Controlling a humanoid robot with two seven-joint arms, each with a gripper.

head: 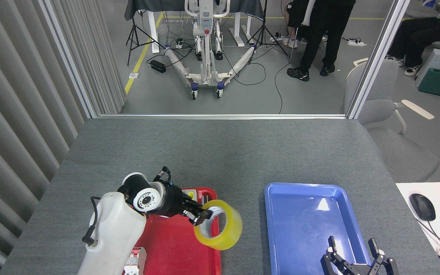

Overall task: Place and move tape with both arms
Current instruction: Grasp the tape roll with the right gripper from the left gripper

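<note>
The tape [222,227], a wide translucent yellow roll with a white core, hangs tilted in the air over the right edge of the red tray [174,248]. My left gripper [201,215] is shut on its rim, one finger inside the core. The left arm, white casing and black wrist, reaches in from the lower left. My right gripper [353,250] sits low at the bottom edge over the near end of the blue tray [304,217], fingers spread open and holding nothing.
A white switch box [195,195] and a small dark cylinder [206,198] lie at the red tray's far end, partly hidden by my wrist. The blue tray holds nothing. A mouse [421,206] and keyboard sit on a white desk at right. People stand beyond the table.
</note>
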